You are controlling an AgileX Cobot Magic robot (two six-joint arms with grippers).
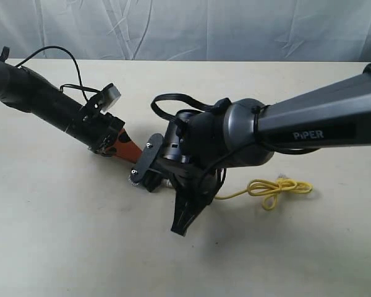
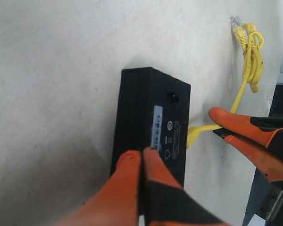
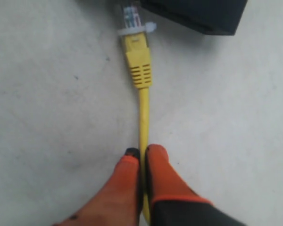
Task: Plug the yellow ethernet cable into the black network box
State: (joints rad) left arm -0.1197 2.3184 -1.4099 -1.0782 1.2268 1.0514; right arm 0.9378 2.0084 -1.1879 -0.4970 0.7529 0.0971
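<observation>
Yellow cable plug held close to the black box, not yet inserted.

The thin yellow ethernet cable [image 3: 143, 110] is pinched between the closed orange fingers of the right gripper [image 3: 142, 153], its clear plug just beside the flat black plastic network box [image 3: 198, 14]. The left gripper [image 2: 141, 155] is seen closed, fingertips over the box's labelled face; it does not grip the box. The bundled cable loop lies apart on the pale table [image 1: 62, 235].

The network box [image 2: 151, 127] lies on the desk [image 1: 62, 235] near the middle. The ethernet cable [image 1: 278, 189] trails right from it, its bundled loop well right.
</observation>
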